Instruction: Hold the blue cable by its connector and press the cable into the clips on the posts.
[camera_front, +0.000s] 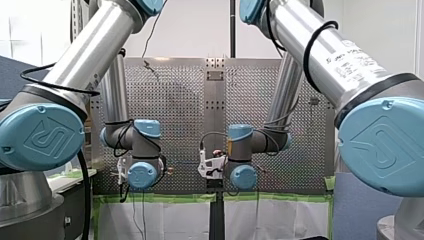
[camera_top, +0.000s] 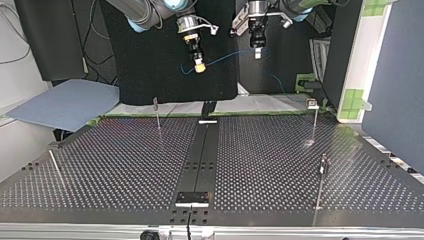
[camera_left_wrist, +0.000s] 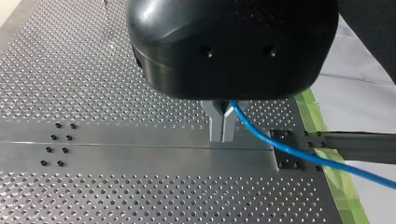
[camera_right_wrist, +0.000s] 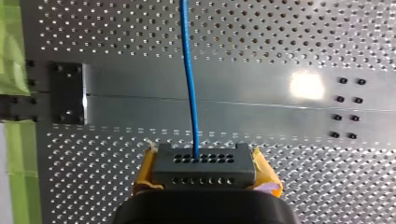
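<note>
Right now my right claw (camera_right_wrist: 204, 161) is clamped by its yellow pads (camera_right_wrist: 145, 173) on the grey connector (camera_right_wrist: 204, 170), and the blue cable (camera_right_wrist: 189, 79) runs straight ahead out of it. My left claw (camera_left_wrist: 222, 135) pinches that same cable further along, its metal fingers (camera_left_wrist: 215, 122) drawn narrow around it. Both claws hang above the perforated tabletop (camera_top: 125, 165), well apart from the thin posts (camera_top: 157, 114), with the cable slung between them.

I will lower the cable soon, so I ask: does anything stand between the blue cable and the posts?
Nothing visible does. The blue cable is held above the table, with only open space down to the posts.
</note>
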